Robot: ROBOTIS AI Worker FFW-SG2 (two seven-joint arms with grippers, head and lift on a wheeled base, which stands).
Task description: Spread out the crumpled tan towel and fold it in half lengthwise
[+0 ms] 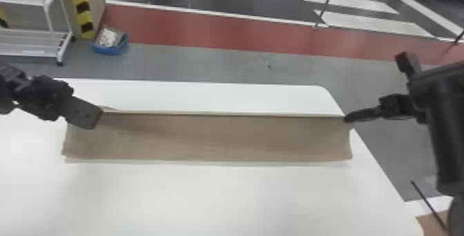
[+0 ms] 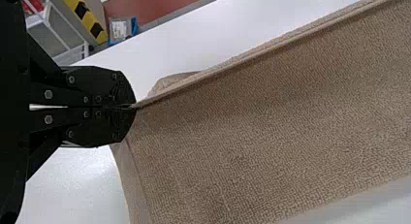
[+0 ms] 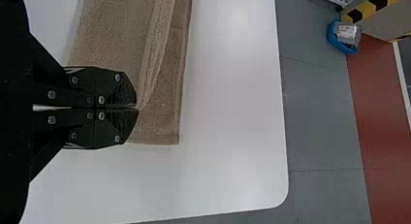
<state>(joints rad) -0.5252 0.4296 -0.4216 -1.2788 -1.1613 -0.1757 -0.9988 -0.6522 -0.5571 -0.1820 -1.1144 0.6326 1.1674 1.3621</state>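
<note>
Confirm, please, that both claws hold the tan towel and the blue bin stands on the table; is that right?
Not quite: the head view shows the blue bin on the floor beyond the table; the left claw and right claw hold the tan towel.

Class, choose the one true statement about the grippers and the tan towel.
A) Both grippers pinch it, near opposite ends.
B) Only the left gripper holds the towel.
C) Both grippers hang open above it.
A: the left gripper and the right gripper are each closed on the towel, one near each end.
</note>
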